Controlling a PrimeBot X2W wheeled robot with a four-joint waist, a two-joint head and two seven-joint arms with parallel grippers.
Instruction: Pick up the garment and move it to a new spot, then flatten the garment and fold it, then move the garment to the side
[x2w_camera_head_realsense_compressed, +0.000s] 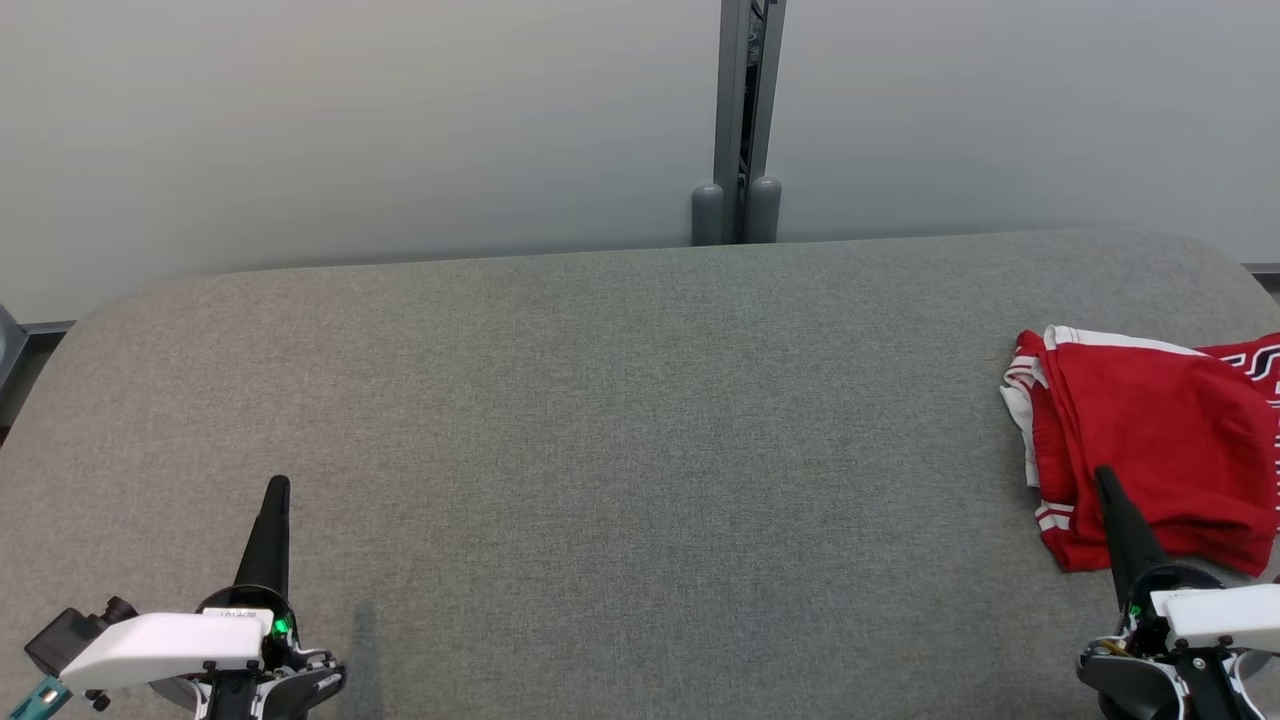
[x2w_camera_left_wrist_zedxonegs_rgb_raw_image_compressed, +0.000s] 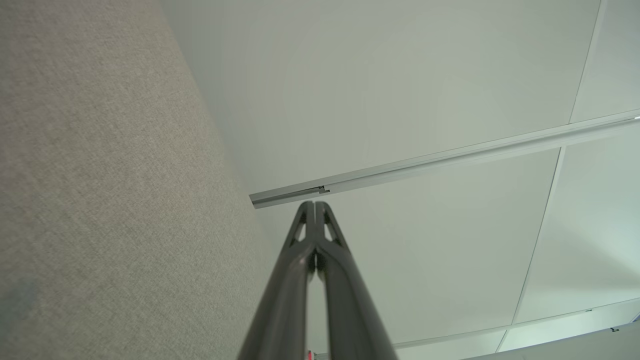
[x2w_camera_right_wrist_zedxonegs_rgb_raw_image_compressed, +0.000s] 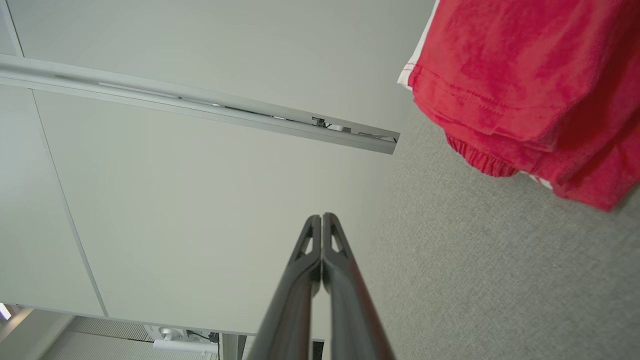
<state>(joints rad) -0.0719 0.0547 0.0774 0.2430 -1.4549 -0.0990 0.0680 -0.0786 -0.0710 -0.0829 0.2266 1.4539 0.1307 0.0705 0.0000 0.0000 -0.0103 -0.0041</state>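
The garment (x2w_camera_head_realsense_compressed: 1150, 450), red with white trim, lies folded into a compact stack of layers at the right edge of the counter (x2w_camera_head_realsense_compressed: 600, 400). It sits roughly midway between the far and near edges, and its right side runs out of the head view. The neat layering and the out-of-the-way spot suggest that the folding and the move to the side are done. The right gripper (x2w_camera_head_realsense_compressed: 1103, 478) points up past the garment's near left corner. In the right wrist view its jaws are pressed together on nothing and the cloth sits off to one side, so I judge there is no contact. The left gripper (x2w_camera_head_realsense_compressed: 277, 487) is by the counter's near left corner, well apart from the garment. Its jaws are likewise closed and empty, a parked pose that fits a finished job.
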